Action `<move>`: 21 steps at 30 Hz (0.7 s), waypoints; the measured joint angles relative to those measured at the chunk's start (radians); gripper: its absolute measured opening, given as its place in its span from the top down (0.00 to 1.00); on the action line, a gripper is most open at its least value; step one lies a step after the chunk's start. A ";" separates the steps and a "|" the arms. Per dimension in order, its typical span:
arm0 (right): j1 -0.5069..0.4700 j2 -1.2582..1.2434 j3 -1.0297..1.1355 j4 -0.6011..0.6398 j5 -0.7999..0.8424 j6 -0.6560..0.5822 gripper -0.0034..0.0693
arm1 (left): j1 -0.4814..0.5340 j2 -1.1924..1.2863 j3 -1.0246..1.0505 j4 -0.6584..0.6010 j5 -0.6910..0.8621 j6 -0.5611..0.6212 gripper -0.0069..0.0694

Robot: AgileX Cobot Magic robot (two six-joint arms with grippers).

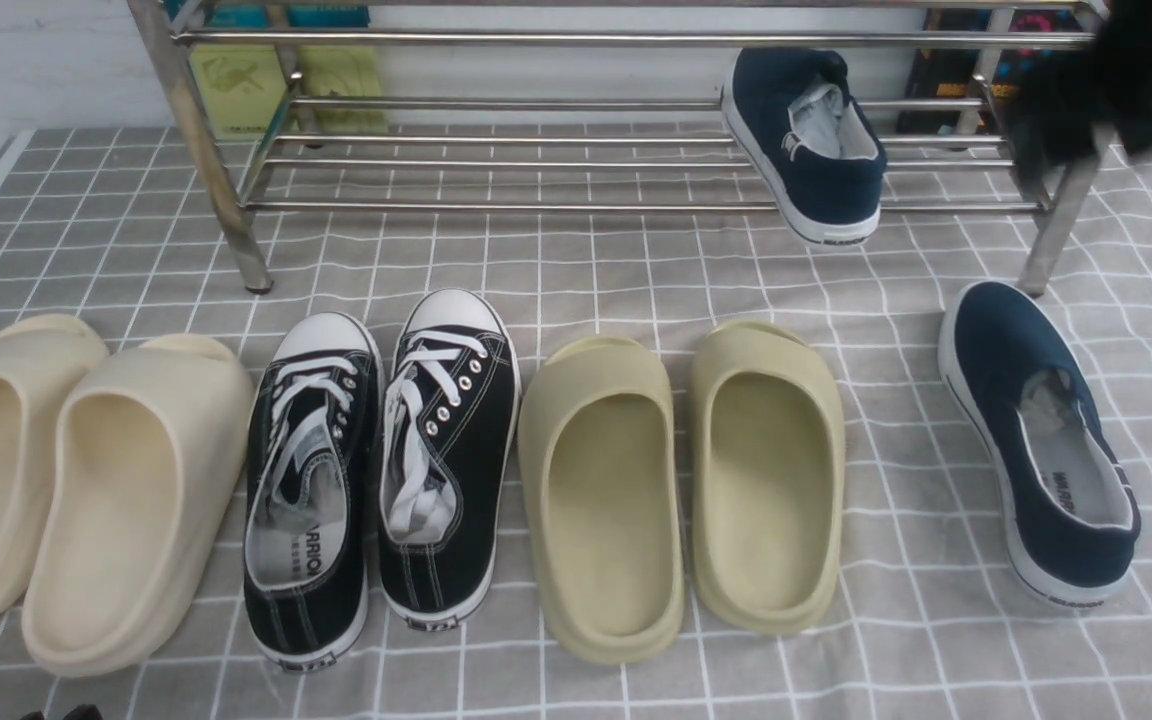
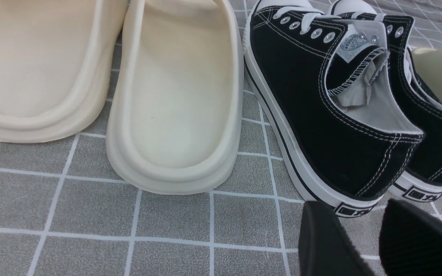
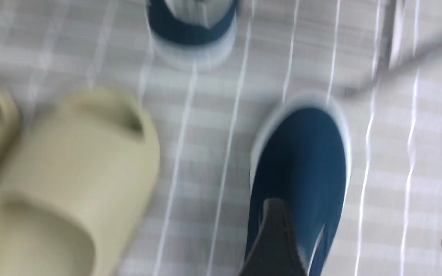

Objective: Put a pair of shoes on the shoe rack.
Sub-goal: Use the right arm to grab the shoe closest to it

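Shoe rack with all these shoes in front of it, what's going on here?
A two-armed robot is putting the navy slip-on pair onto the shoe rack. One navy shoe already sits on the lower shelf, its heel jutting past the front bar. The other navy shoe lies on the checked cloth by the rack's right leg, and the right gripper hovers open above it, holding nothing. The left gripper hangs open and empty near the heels of the black sneakers.

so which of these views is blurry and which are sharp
Right wrist view is heavily streaked, the navy shoe and olive slide smeared; front view is sharp apart from the right arm, a dark blur at the top corner; left wrist view is crisp.
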 joint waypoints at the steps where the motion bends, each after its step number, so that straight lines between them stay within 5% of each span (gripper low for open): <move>1: 0.000 -0.011 0.121 0.002 -0.005 0.007 0.19 | 0.000 0.000 0.000 0.000 0.000 0.000 0.60; 8: 0.000 0.019 0.477 0.019 -0.264 0.098 0.21 | 0.000 0.000 0.000 0.000 0.000 0.000 0.60; 12: 0.000 0.052 0.547 0.019 -0.422 0.114 0.31 | 0.000 0.000 0.000 0.000 0.000 0.000 0.60; 15: 0.000 0.074 0.558 0.018 -0.497 0.121 0.59 | 0.000 0.000 0.000 0.000 0.000 0.000 0.60; 16: 0.000 0.074 0.558 0.018 -0.497 0.121 0.61 | 0.000 0.000 0.000 0.000 0.000 0.000 0.60; 17: 0.000 0.072 0.558 0.020 -0.497 0.121 0.80 | 0.000 0.000 0.000 0.000 0.000 0.000 0.60; 18: 0.000 0.072 0.558 0.020 -0.497 0.122 0.80 | 0.000 0.000 0.000 0.000 0.000 0.000 0.60; 19: -0.001 0.057 0.558 0.025 -0.477 0.123 0.91 | 0.000 0.000 0.000 0.000 0.000 0.000 0.60; 21: -0.001 0.019 0.560 0.026 -0.447 0.124 0.92 | 0.000 0.000 0.000 0.000 0.000 0.000 0.60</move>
